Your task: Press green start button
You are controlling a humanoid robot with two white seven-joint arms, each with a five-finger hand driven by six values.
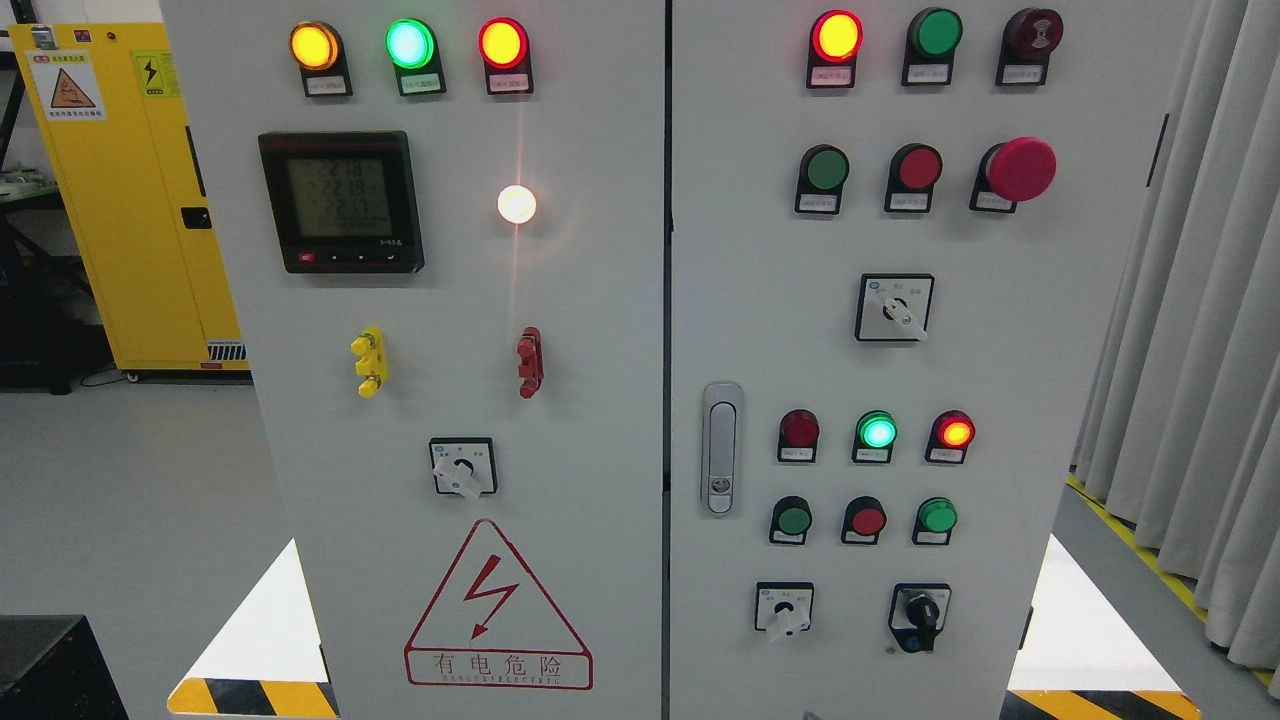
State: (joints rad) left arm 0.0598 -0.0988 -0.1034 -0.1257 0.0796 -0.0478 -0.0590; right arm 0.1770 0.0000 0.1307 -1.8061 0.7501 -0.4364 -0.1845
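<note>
A white electrical cabinet (600,450) with two doors fills the head view. The right door carries green push buttons: one in the upper row (827,168), one at the lower left (794,520) and one at the lower right (937,516). Which of them is the start button I cannot tell, as the labels are too small to read. A green lamp (876,432) is lit above the lower buttons, and another green lamp (935,32) at the top is unlit. Neither of my hands shows in the view.
A red mushroom stop button (1020,168) sticks out at the upper right. Red buttons (917,167) (867,520) sit beside the green ones. Rotary switches (895,308) (785,610) (919,612) and a door handle (721,448) are on the right door. A yellow cabinet (120,200) stands left, curtains (1200,350) right.
</note>
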